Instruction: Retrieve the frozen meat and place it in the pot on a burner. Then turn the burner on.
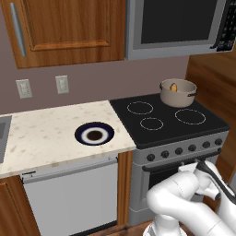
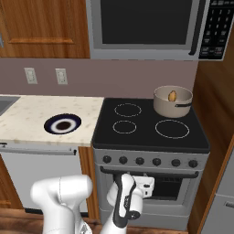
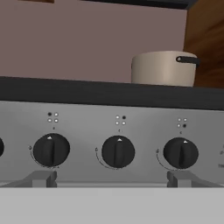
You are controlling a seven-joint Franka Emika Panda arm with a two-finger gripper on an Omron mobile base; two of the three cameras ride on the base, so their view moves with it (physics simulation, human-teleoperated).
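The beige-grey pot (image 1: 178, 93) (image 2: 172, 104) stands on the stove's back right burner. Inside it lies the frozen meat (image 1: 173, 87) (image 2: 172, 96), a small orange-yellow lump. My gripper (image 1: 197, 165) (image 2: 145, 184) hangs low in front of the stove's control panel, open and holding nothing. In the hand view the gripper (image 3: 111, 179) faces the panel. The middle knob (image 3: 118, 152) is straight ahead, a left knob (image 3: 51, 150) and a right knob (image 3: 180, 153) flank it, and the pot (image 3: 164, 68) rises behind the stove's edge.
A dark blue-rimmed plate (image 1: 94, 134) (image 2: 62, 124) lies on the counter (image 1: 46, 133) left of the stove. The large front right burner ring (image 1: 190, 116) (image 2: 172, 129) is bare. A microwave (image 2: 146, 27) hangs above, and a wooden wall (image 2: 215, 119) stands to the right.
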